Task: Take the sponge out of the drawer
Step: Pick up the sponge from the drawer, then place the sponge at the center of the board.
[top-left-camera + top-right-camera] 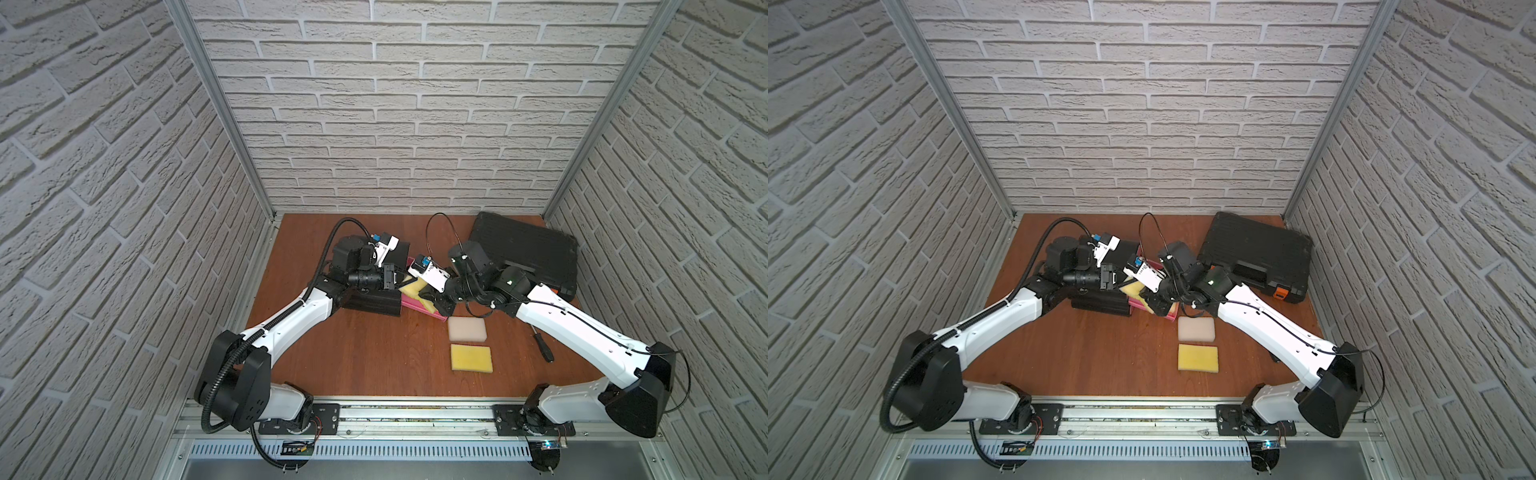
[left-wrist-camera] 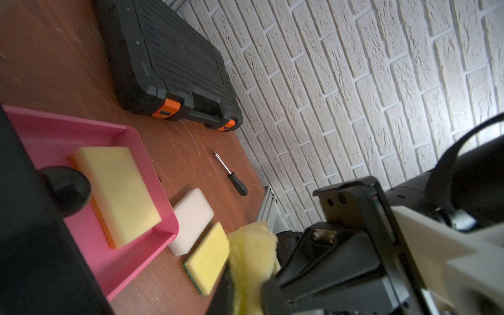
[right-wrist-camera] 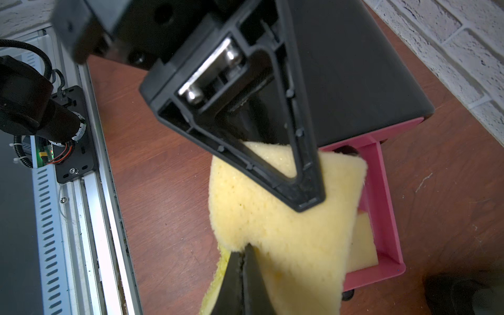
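Near drawer [image 2: 54, 128], white sponge [image 2: 192, 218], screwdriver [image 2: 231, 174]

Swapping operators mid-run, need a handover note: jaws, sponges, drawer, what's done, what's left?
The left gripper: jaws nearly shut, at the cabinet end of the pink drawer; can't tell whether they pinch anything.
The right gripper: jaws shut on a yellow sponge, lifted above the drawer's front part.
Drawer is open; a yellow-and-orange sponge lies inside.
A white sponge and a yellow-and-green sponge lie on the table in front of the drawer.
Done: drawer open, one sponge lifted.
Left: set the held sponge on the table; the one inside probably follows.
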Available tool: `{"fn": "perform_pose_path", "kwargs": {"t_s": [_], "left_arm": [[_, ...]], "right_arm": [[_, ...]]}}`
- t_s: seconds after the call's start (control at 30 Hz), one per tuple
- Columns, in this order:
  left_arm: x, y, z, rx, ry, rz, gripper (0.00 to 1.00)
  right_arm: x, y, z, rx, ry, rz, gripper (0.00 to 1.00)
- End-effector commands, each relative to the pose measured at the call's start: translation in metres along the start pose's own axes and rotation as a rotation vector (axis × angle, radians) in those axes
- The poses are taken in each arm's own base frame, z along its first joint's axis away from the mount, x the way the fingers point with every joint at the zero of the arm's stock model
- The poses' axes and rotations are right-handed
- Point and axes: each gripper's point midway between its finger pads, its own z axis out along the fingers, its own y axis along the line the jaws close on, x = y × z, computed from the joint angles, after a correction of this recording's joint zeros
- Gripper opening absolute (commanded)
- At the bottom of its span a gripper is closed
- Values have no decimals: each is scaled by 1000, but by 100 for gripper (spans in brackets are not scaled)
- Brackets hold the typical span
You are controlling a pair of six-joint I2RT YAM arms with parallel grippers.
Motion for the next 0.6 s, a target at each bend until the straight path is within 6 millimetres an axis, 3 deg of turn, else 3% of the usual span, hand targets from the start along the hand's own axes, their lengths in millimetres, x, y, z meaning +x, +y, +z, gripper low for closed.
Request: {"fn": "perform_pose_path", "kwargs": {"t_s": [0.0,0.1,0.3,0.43,0.57], "left_arm": [[-3,-13,3,23,-3,44,0],[-3,-11,1,-8,-25,43,0],[-6,-6,-13,-122,-169,60,0],[0,-11,-23,-174,-319,87,0],[23,-11,-28,-217,-433,101,0]], "right_arm": [[-29,-6,-9,42,-98,-26,4],[-31,-11,-11,72,-108,-6,8],[-39,-29,-35,207,-208,100,40],[-41,-28,-60,239,-335,153,43],[-38,-21,-82,234,-463,209,46]]}}
